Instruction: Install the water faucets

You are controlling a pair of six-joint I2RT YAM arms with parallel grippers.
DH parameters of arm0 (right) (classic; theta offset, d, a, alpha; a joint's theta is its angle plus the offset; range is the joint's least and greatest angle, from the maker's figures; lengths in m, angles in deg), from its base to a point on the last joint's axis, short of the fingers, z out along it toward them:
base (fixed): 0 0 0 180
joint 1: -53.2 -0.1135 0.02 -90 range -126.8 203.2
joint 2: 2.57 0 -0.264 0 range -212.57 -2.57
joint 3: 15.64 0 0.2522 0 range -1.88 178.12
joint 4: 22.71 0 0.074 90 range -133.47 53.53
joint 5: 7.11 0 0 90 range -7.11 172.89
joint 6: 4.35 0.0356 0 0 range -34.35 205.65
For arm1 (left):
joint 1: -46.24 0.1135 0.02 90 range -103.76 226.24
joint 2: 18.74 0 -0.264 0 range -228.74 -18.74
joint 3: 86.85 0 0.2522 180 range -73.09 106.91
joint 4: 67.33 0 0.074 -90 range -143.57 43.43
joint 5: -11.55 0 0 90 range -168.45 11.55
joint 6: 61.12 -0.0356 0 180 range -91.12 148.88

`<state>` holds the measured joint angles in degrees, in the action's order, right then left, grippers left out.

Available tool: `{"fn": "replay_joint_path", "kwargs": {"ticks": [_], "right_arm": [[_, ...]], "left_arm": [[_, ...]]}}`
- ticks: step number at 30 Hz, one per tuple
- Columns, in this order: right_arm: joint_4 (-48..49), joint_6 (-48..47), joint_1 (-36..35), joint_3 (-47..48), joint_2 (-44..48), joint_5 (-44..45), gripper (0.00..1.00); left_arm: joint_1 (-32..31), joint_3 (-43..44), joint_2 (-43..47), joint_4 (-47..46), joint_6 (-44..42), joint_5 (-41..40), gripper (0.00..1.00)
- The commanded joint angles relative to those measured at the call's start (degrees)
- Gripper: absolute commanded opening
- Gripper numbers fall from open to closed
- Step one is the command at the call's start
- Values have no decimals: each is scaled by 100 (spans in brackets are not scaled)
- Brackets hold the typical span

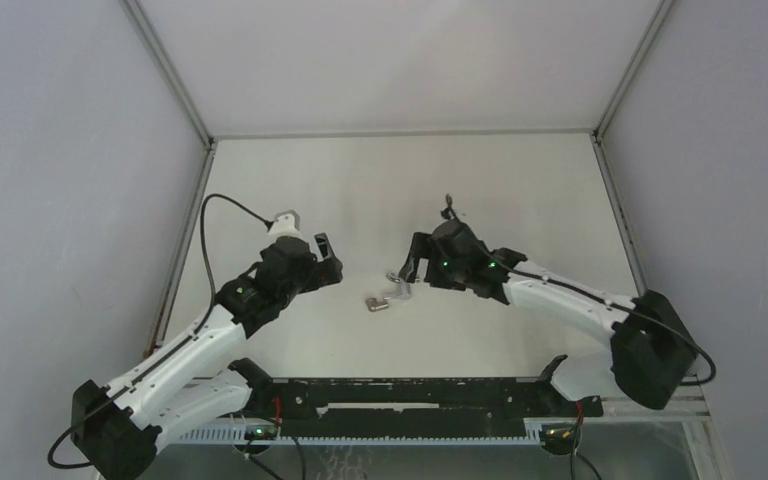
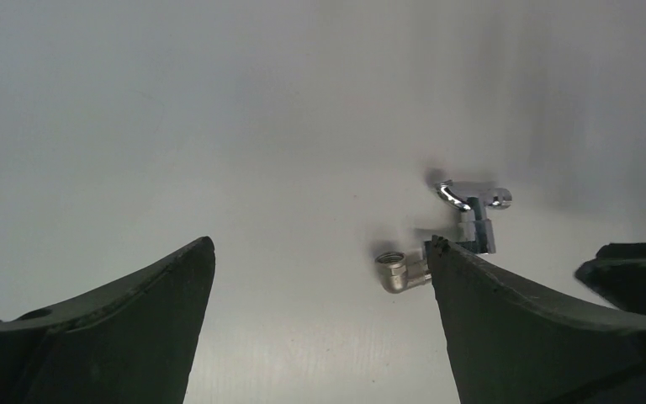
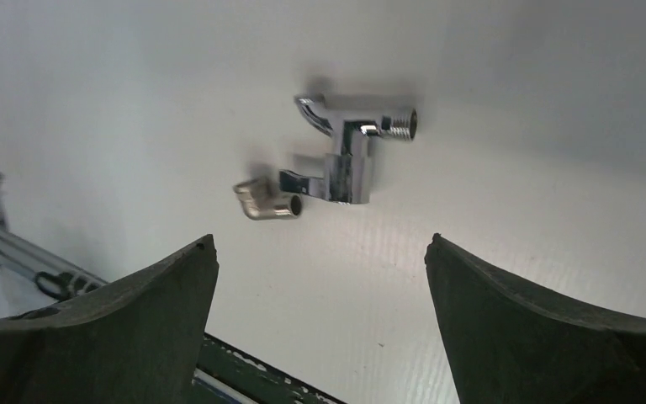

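Chrome bent faucet lies loose on our worktop, stubby fitting just beside it. Left pincer and right pincer flank it, wide open and empty, which we judge poised to grasp.

The left arm and the right arm are built of white link shells joined by black joint housings. Small green lights are seen on the black wrist housings. A thin black cable is looped above the left arm to a pale grey block. The fingers of the left gripper and the right gripper are matt black, broad and tapered to curved tips.
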<state>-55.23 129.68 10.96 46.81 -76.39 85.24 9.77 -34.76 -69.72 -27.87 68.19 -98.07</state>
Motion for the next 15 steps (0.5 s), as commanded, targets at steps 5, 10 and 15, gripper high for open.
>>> {"fn": "replay_joint_path", "kwargs": {"ticks": [5,10,15], "right_arm": [[-729,865,-794,986,-1584,1077,98],[-809,1041,-873,1316,-2168,1251,89],[-973,1027,-844,1569,-2516,1454,73]], "left_arm": [[729,449,152,617,376,337,100],[817,382,304,653,393,451,100],[812,155,668,447,598,464,100]]}}
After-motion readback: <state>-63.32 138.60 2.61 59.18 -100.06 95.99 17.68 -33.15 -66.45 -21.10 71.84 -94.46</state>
